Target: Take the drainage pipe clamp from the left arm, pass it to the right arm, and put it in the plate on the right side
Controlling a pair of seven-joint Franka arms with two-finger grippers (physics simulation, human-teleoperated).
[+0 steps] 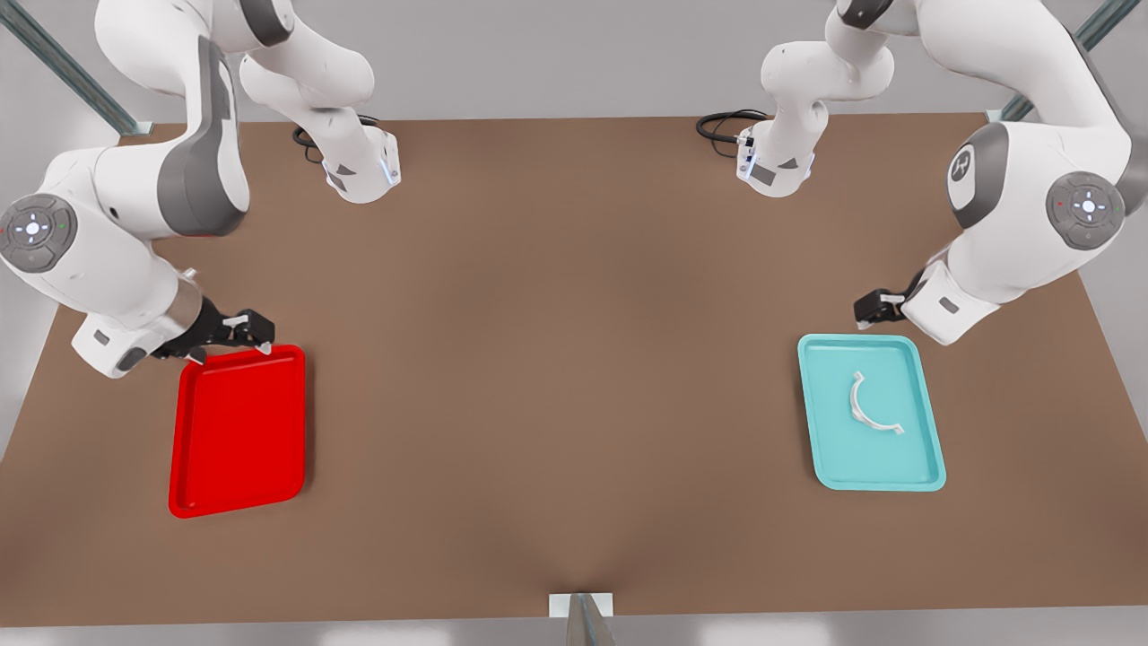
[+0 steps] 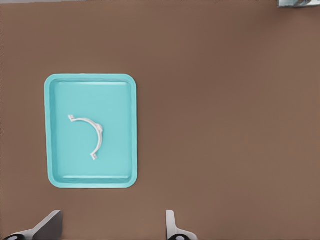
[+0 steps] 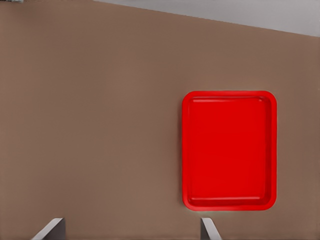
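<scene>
One drainage pipe clamp (image 1: 872, 406) lay in the teal tray (image 1: 928, 449). Beside it, the left gripper (image 1: 872, 309), fingers spread and empty, was partly hidden. The right gripper (image 1: 254, 329), likewise spread and empty, hung at the plate (image 1: 238, 431).

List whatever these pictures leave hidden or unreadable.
- Left hand: left wrist view's edge cuts off all but two spread fingertips.
- Right hand: likewise in right wrist view.
- Drainage pipe clamp: too small to read its end tabs.
- Plate: front view, right hand covers part of its far rim.
</scene>
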